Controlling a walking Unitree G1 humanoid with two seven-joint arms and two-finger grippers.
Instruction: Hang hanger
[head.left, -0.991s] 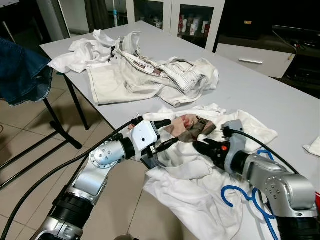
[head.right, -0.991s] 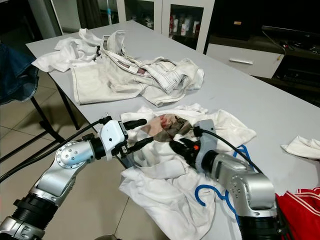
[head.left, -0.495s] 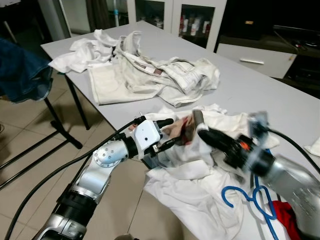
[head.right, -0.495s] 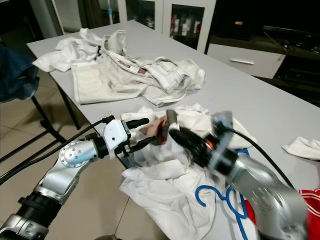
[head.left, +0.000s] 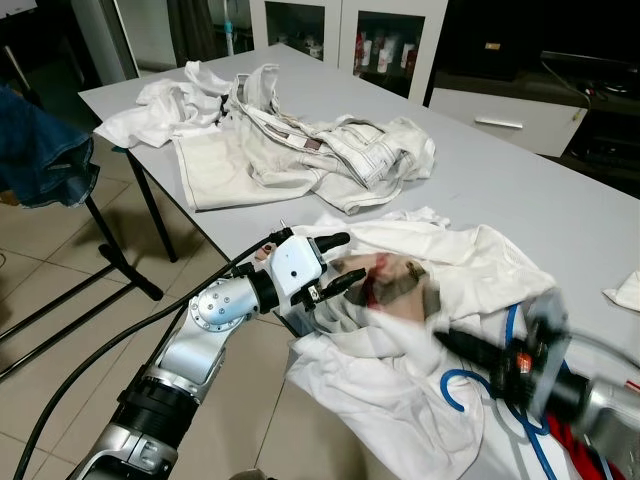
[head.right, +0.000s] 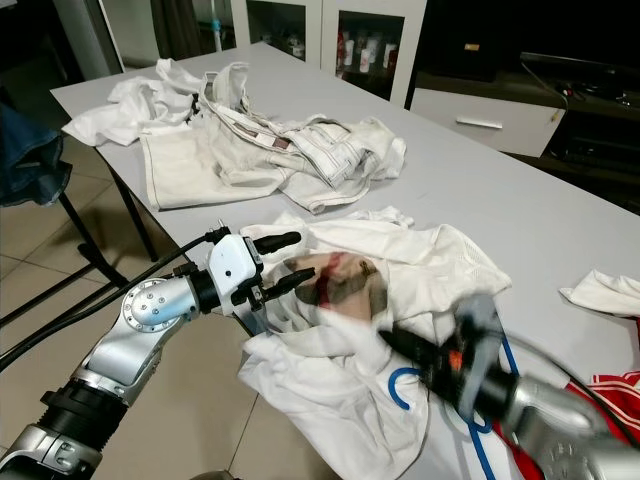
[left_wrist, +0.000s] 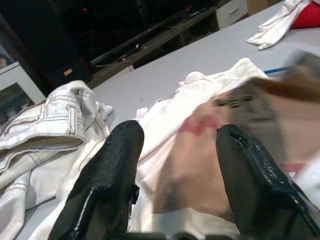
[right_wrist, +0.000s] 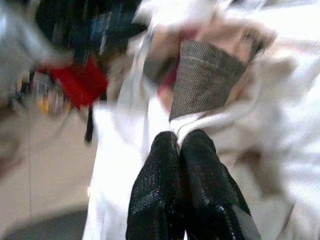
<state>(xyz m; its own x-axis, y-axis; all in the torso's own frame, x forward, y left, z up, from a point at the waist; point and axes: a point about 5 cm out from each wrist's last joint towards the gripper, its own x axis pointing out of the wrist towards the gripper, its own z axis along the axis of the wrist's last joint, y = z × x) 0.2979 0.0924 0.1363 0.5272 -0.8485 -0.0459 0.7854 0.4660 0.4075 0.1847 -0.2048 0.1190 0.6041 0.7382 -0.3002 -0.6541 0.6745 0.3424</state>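
- Blue hanger (head.left: 500, 400) lies on table (head.left: 520, 190), partly under white shirt (head.left: 400, 330).
- Right gripper (right_wrist: 175, 150), fingers pinched shut on shirt cloth, has pulled back toward the robot, spreading the shirt.
- Left gripper (head.left: 335, 265), fingers apart, stays at the shirt's edge.
- Hanger more exposed; hanging not yet begun.

right gripper (right_wrist: 180, 142) jaws pressed together against blurred white shirt (right_wrist: 300, 95).

Head cam's two eyes look forward and down over the grey table (head.left: 500, 190), basically the same scene slightly offset. Both wrist cams sit super close, peering along their own black fingers (left_wrist: 117, 165) at the white shirt (head.right: 400, 260), which the head views show too.
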